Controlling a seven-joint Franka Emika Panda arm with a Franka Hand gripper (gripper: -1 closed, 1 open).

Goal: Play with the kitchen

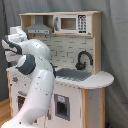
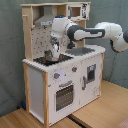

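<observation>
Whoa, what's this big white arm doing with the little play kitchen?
A white robot arm is playing with a toy kitchen. In the second exterior view it reaches across the counter from the right and hangs its gripper just above the black stovetop. Whether it touches the stovetop, I cannot tell. The sink and black faucet sit untouched in the first exterior view.

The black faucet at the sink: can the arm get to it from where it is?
Probably yes. The gripper hangs over the black-red stovetop, and nothing stands between it and the black faucet along the white countertop.
</observation>
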